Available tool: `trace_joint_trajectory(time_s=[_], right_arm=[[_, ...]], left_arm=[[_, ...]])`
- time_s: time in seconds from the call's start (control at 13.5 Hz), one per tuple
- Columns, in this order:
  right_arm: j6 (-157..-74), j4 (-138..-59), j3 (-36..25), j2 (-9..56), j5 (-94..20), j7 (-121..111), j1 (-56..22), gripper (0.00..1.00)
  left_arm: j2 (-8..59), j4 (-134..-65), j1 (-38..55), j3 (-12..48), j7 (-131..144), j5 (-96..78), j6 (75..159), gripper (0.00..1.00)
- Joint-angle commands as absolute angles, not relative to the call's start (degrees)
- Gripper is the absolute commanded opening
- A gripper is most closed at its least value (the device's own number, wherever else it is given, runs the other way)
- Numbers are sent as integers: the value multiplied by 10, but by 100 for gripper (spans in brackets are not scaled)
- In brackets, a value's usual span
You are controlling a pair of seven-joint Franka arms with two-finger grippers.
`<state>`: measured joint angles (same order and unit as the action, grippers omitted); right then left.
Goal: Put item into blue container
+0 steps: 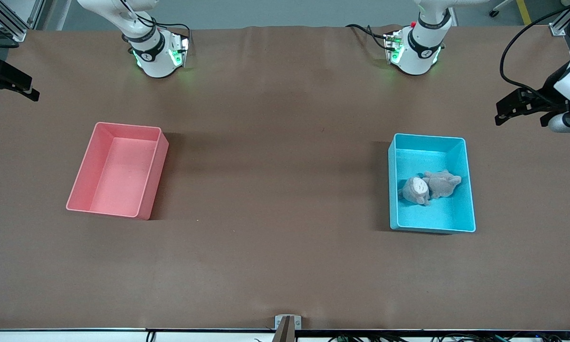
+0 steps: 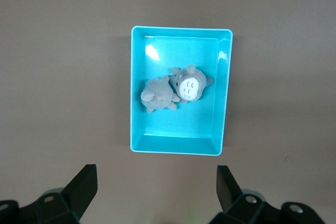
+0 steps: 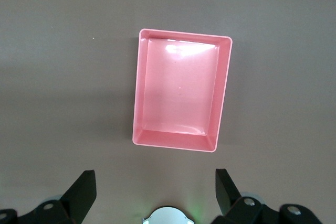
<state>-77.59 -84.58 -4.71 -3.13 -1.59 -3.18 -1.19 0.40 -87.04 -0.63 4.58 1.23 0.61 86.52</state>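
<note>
Left wrist view: plush toys [image 2: 177, 90] in blue container [image 2: 137, 87], jaws released – right wrist view: pink bin [image 3: 140, 87], jaws released

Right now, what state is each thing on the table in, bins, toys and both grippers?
blue container: upright, holds two plush toys.
plush toys: lying one belly up, the other back up inside the blue container, not held.
pink bin: upright, nothing in it.
left gripper: fingers open, high over the table by the blue container, holding nothing.
right gripper: fingers open, above the pink bin's end, holding nothing.

Brown table covering [image 1: 275, 142]; grey floor [image 1: 275, 12], possibly concrete.
</note>
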Motion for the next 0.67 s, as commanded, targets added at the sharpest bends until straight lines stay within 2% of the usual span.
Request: trace_joint_trajectory(time_s=[0.0,0.59], right_arm=[[-778,-852,-47,-41,-4,-46,-17,100],[-770,-849,-48,-40,-2,-40,-16,100]], left_arm=[[-4,-875,-3,37,9,0,865,100],[-3,-856,-5,38,4,4,865,100]])
